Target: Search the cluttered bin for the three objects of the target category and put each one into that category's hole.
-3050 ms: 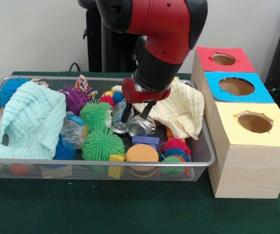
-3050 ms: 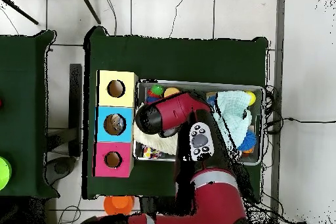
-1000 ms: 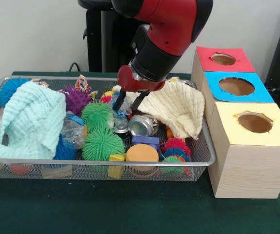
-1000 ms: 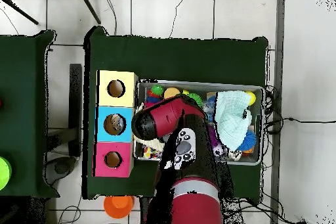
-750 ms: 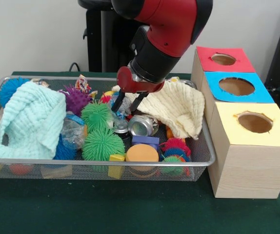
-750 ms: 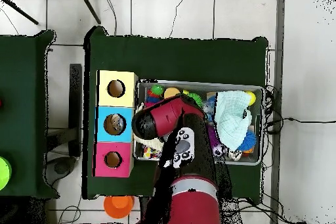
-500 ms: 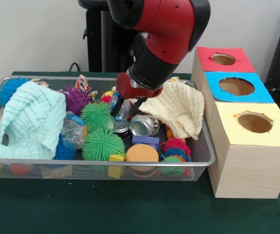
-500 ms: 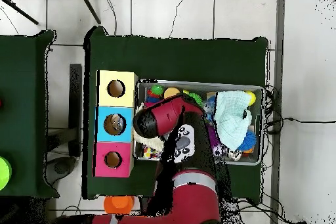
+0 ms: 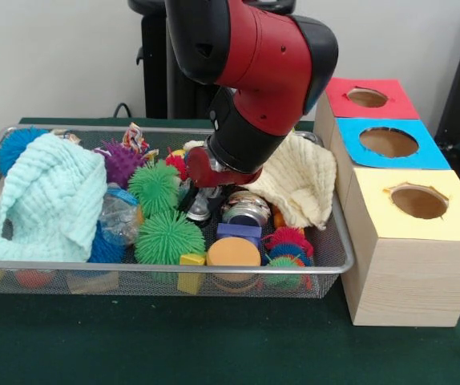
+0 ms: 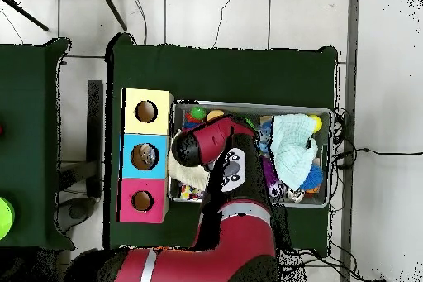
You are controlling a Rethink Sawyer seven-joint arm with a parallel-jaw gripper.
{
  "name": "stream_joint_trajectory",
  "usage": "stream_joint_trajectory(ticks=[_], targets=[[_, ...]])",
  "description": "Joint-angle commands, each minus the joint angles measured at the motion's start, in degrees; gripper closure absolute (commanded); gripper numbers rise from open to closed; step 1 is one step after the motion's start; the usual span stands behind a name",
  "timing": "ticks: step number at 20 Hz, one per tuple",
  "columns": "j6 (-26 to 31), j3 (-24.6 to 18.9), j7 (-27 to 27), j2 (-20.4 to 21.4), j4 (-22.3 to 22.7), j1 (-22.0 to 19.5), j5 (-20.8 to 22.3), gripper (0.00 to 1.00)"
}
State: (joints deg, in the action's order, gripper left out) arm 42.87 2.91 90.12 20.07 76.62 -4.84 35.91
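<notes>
The wire mesh bin (image 9: pixel 174 269) holds mixed clutter; it also shows in the overhead view (image 10: pixel 326 113). A crushed clear bottle with a blue label (image 9: pixel 120 218) lies beside the light blue cloth (image 9: pixel 50 196). My gripper (image 9: pixel 202 202) is low in the bin's middle. It is open, with dark fingers on either side of a clear, silvery thing (image 9: pixel 199 212) that I cannot identify. A shiny metal can (image 9: pixel 246 211) lies just right of it. In the overhead view the red arm (image 10: pixel 206 142) hides the gripper. I see no other bottles.
Three wooden boxes with holes stand right of the bin: red (image 9: pixel 368 98), blue (image 9: pixel 389 142), yellow (image 9: pixel 419 200). A cream cloth (image 9: pixel 298 180) drapes the bin's right end. Green spiky balls (image 9: pixel 156 186) (image 9: pixel 168 237), a purple one (image 9: pixel 124 163) and an orange disc (image 9: pixel 233 252) lie around the gripper.
The arm has swung down and slightly left, lowering the gripper from above the clutter into the bin's middle. The metal can has shifted a little to the right.
</notes>
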Motion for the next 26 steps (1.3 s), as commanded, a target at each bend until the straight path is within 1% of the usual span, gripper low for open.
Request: stream_joint_trajectory(ticks=[1, 2, 3, 7, 17, 20, 24, 26], targets=[[7.0, -1.0, -1.6, -7.0, -2.6, -1.3, 1.4, 0.00], [7.5, -1.0, -1.6, -7.1, -2.8, -1.3, 1.5, 0.00], [8.0, -0.9, -1.6, -7.2, -3.1, -1.2, 1.6, 1.00], [8.3, -0.9, -1.6, -7.5, -3.6, -1.0, 1.9, 1.00], [5.3, -1.4, -0.2, -7.5, -3.3, -1.3, 2.1, 1.00], [5.8, -1.1, -0.1, -7.3, -3.5, -1.0, 2.0, 1.00], [5.6, 0.0, 2.0, -5.3, -2.4, 0.0, 1.9, 1.00], [5.4, 0.6, 2.5, -2.7, -0.2, 0.5, 1.6, 1.00]])
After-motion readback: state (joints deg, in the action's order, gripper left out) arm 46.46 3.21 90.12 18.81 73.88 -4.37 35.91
